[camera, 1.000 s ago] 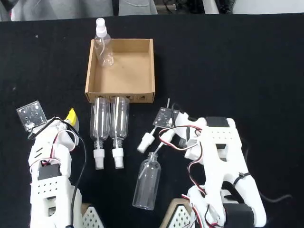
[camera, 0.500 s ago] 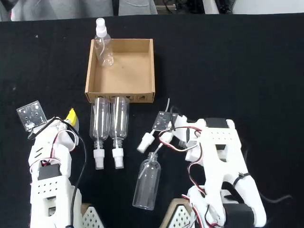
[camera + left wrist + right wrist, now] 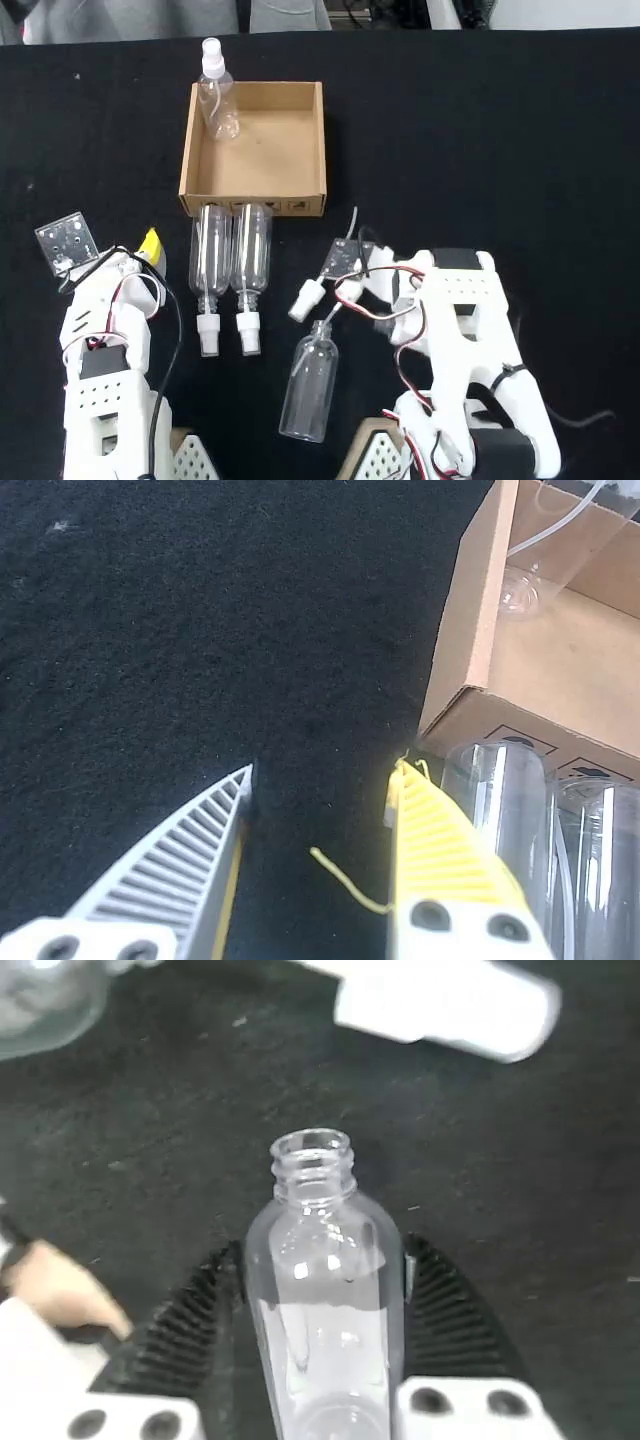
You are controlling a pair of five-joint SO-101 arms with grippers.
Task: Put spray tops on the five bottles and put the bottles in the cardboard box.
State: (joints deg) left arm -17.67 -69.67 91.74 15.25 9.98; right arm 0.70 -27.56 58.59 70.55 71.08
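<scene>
While the left pincer (image 3: 322,772) hangs wide near the cardboard box (image 3: 468,630), the right pincer (image 3: 322,1247) clasps an uncapped bottle (image 3: 325,1305).

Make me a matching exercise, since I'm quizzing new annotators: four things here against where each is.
Things: 1 loose spray top; 2 capped pair of bottles; 3 lone capped bottle; 4 right fingers.
Places: A leaning in the cardboard box's corner; B around an uncapped bottle; C on the table by a second uncapped bottle's neck; D side by side outside the box.
Pairs: 1-C; 2-D; 3-A; 4-B.
</scene>
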